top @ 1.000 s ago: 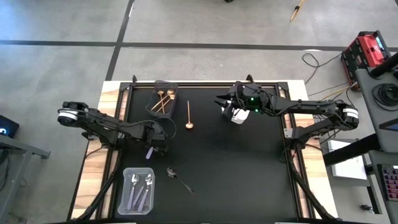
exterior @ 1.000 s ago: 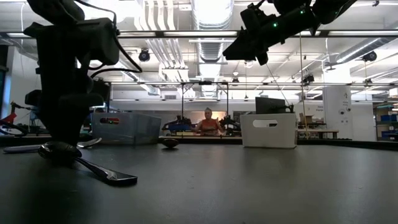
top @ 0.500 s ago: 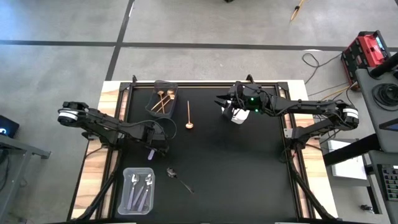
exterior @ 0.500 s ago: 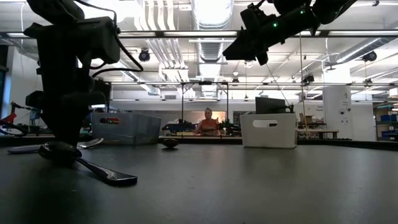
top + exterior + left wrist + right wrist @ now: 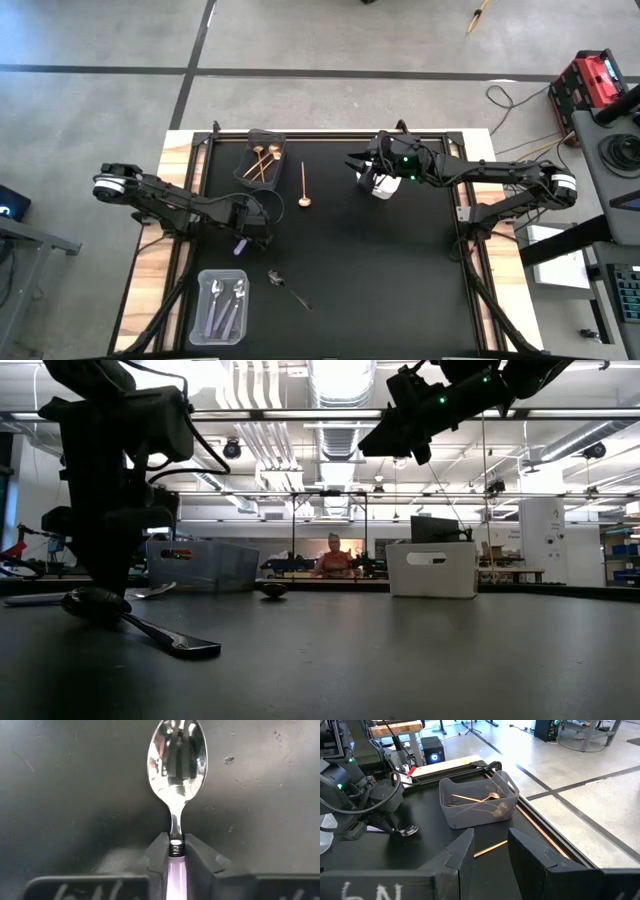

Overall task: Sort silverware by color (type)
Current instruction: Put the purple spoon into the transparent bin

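Lilac-handled spoon lies bowl-up on the black table, at the left side, between the dark bin and the clear bin. Left gripper is down on it: jaws clenched on the lilac handle right where it meets the silver neck, fingers pressed against both sides. In the high view the same spoon shows only as a bit of lilac under the left gripper.

Other silverware:
- Three lilac-handled spoons lie in the clear bin near the table's front-left corner.
- Gold spoons lie in the dark bin at the back left; in the right wrist view the same gold spoons sit inside the bin.
- One gold spoon lies loose on the table just beside the dark bin; its handle shows between the right fingers.
- One dark spoon lies loose on the table, near the clear bin, front left; low view shows it close to the camera, beside the left arm.

Right gripper hovers above the table at the back centre, over the white bin, jaws parted and grasping nothing. Right fingers stand apart with a clear gap. White bin stands upright on the table in the low view.

A person sits far behind the table in the room.
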Motion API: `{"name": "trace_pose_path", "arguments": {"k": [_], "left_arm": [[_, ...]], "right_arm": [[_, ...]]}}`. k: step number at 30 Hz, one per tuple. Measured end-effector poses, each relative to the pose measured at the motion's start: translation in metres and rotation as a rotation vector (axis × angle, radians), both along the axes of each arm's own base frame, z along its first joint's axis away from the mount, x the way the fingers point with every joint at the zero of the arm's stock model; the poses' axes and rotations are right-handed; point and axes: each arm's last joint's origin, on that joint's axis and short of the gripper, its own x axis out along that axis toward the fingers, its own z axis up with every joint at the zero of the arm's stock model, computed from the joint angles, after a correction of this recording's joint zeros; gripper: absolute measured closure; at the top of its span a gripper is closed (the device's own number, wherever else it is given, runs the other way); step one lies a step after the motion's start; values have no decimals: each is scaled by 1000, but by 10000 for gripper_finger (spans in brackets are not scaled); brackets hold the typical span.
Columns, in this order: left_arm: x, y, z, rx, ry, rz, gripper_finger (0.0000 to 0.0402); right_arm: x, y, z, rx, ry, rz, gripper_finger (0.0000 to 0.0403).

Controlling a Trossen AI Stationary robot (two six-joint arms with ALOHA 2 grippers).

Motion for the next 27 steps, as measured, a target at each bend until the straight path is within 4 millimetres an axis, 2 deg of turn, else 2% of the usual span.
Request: {"name": "trace_pose_path", "arguments": {"k": [3,17,27], "left_arm": [[0,0,0,2,-1,1,387],[-1,0,3,1,-12,5,386],[9,-5,43,27,-2,-33,387]], "right_arm": [[0,0,0,0,0,0,294],[0,0,0,1,4,0,294],[0,0,-1,-9,19,5,294]]}}
